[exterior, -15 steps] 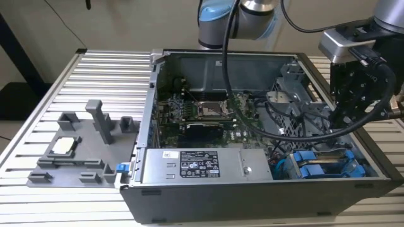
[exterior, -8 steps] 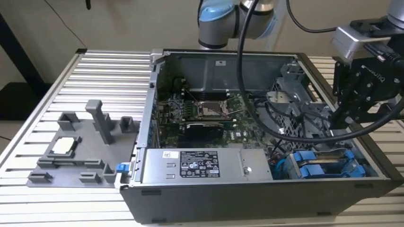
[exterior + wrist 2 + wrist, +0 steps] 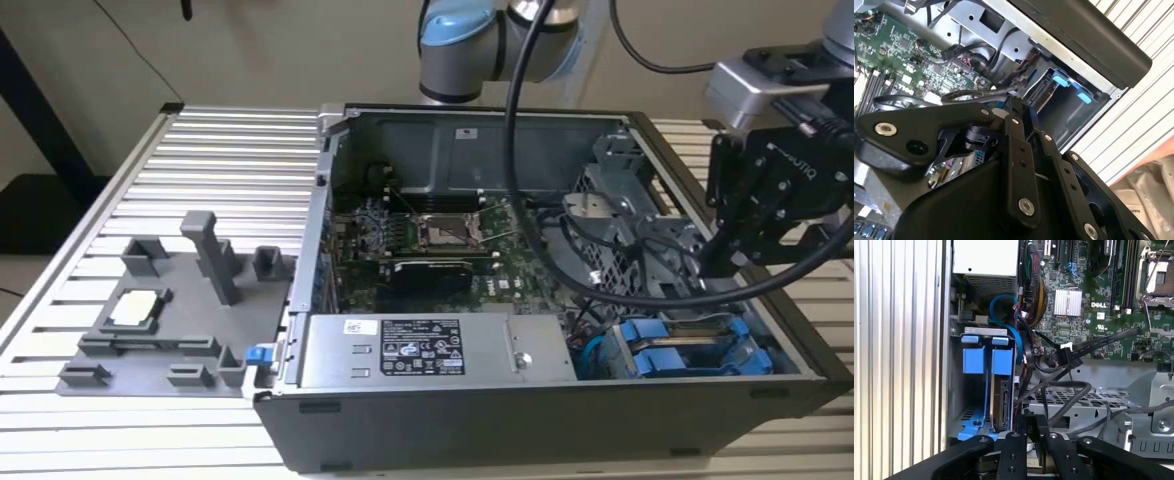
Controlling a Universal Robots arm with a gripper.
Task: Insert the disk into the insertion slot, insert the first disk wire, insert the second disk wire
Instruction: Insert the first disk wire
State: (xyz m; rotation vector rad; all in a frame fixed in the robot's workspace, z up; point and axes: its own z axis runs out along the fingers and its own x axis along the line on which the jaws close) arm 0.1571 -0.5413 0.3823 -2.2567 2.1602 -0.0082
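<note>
The disk [image 3: 1000,407] stands on edge in the insertion slot [image 3: 956,390] of the grey drive cage, with its blue carrier [image 3: 1002,361] at the bay's mouth. In the exterior view the blue carriers [image 3: 678,347] sit low in the case's corner at the view's right. My gripper [image 3: 1031,417] hovers just above the cage beside the disk's end, its black fingers [image 3: 1018,426] closed on a thin black cable. It hangs over the cage in the exterior view [image 3: 722,267]. A black flat disk wire with its connector [image 3: 1069,354] lies loose over the motherboard's edge, apart from the gripper [image 3: 1021,107].
The open computer case [image 3: 534,420] lies on a slatted metal table [image 3: 227,160]. A grey labelled power-supply box [image 3: 420,350] fills the near side. Bundled black cables [image 3: 1064,395] cross the perforated cage top. A grey fixture [image 3: 160,310] stands at the exterior view's left.
</note>
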